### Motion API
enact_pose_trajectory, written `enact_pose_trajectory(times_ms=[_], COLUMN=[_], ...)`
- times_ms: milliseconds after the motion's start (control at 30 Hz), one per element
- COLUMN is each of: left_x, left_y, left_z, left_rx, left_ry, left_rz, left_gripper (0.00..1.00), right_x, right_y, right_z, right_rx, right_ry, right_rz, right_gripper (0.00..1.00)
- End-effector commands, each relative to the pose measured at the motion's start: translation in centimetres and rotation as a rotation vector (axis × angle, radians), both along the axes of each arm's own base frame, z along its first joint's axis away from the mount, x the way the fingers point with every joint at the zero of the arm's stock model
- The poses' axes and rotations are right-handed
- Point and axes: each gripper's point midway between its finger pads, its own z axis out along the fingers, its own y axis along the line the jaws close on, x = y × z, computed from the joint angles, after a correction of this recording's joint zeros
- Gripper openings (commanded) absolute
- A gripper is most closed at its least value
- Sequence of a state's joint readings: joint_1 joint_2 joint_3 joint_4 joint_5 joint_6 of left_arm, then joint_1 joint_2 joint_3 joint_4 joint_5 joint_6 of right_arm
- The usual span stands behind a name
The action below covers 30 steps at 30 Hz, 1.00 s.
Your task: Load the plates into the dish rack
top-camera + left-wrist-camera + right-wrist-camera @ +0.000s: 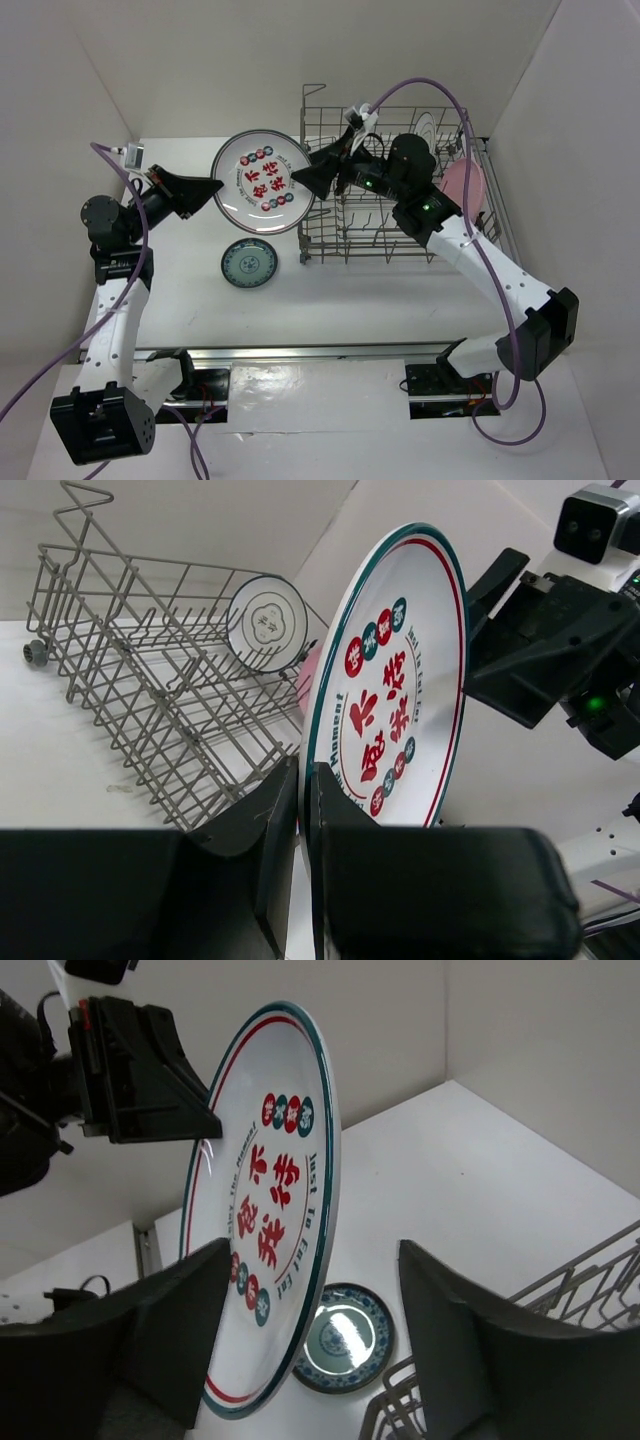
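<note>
Partly hidden behind the left fingers [265, 845] pinching it, the red-patterned plate [390, 690] sits between wide right fingers [180, 1330].

Looks like a robotics lab test cell. Boxed in by plain white panels [200, 70] around a white table [350, 300], with robot arms [500, 280] bolted to a metal rail [300, 352] and purple cables [420, 81] trailing.
</note>
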<state>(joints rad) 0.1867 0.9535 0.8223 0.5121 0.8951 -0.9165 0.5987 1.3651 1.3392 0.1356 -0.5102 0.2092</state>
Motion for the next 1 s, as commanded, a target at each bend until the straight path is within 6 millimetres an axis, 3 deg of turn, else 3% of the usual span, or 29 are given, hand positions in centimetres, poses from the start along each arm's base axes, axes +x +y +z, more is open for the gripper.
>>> enact_pose_trajectory(times_ms=[0,33,133,167,367,400,433,467,533,567,600,667,867,933,967], left_x=[-0.6,-0.7,-0.7,-0.7,-0.1,-0.3,-0.3,0.0,0.0,0.1,0.1,0.3,0.2,0.2,0.3], left_y=[-0.2,-0.2,-0.2,-0.2,0.0,-0.2,-0.2,-0.1,-0.1,0.1,0.2,0.3,1.0,1.0,1.0], left_z=[2.3,2.1,2.2,2.2,1.6,1.5,1.8,1.6,1.4,1.1,1.1,1.0,0.9,0.6,0.3], left_rx=[0.002,-0.005,-0.012,-0.012,-0.019,-0.014,-0.014,-0.010,0.000,-0.004,0.003,-0.002,-0.013,-0.018,-0.022], left_ry=[-0.118,-0.113,-0.106,-0.106,-0.061,-0.060,-0.057,-0.044,-0.036,-0.015,-0.021,-0.013,0.000,0.022,0.040], left_rz=[-0.002,-0.004,-0.006,-0.006,0.007,-0.007,-0.007,-0.005,-0.011,-0.001,0.000,0.009,0.027,0.028,0.028], left_gripper=[0.00,0.00,0.00,0.00,0.01,0.05,0.16,0.25,0.39,0.55,0.61,0.64,0.70,0.72,0.74], right_x=[-0.9,-0.6,-0.1,-0.3,1.2,1.5,2.0,3.1,3.7,4.4,4.9,5.4,6.2,5.9,6.6], right_y=[1.0,1.2,1.0,1.2,0.1,-0.5,-1.0,-3.2,-5.5,-8.1,-9.3,-12.9,-19.2,-22.2,-23.0], right_z=[1.0,0.6,0.7,1.1,1.6,2.7,2.8,3.2,5.0,6.5,6.7,7.9,9.6,10.4,9.1], right_rx=[0.035,0.036,0.043,0.054,0.043,0.047,0.035,0.023,0.037,0.050,0.048,0.048,0.042,0.040,0.013], right_ry=[-0.031,-0.013,-0.003,0.000,0.031,0.013,0.017,0.024,0.014,0.006,0.010,0.008,-0.022,-0.050,-0.035], right_rz=[0.042,0.032,0.003,0.004,-0.111,-0.147,-0.190,-0.293,-0.369,-0.447,-0.486,-0.569,-0.764,-0.878,-0.929], right_gripper=[0.62,0.57,0.12,0.02,0.00,0.00,0.00,0.00,0.00,0.00,0.00,0.00,0.00,0.00,0.00])
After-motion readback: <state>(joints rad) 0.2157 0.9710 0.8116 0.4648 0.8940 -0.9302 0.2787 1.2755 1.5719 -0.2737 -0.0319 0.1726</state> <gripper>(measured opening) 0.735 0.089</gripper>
